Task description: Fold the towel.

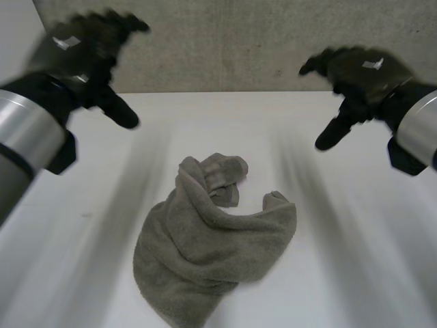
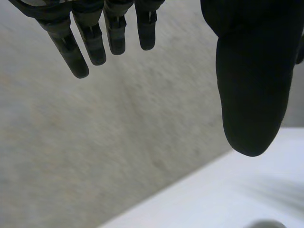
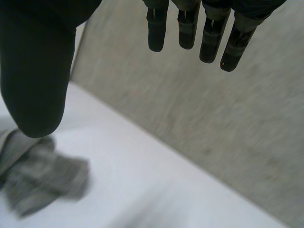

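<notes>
A grey-brown towel (image 1: 212, 249) lies crumpled in a heap on the white table (image 1: 355, 273), near its front middle. My left hand (image 1: 82, 51) hangs in the air above the table's far left, well away from the towel, fingers (image 2: 92, 40) straight and spread with nothing in them. My right hand (image 1: 358, 75) is raised at the far right, likewise open and empty, its fingers (image 3: 209, 33) straight. In the right wrist view a bunched end of the towel (image 3: 40, 183) lies below the thumb (image 3: 35, 80).
A grey concrete wall (image 1: 232, 41) stands behind the table's far edge. Bare white tabletop surrounds the towel on every side.
</notes>
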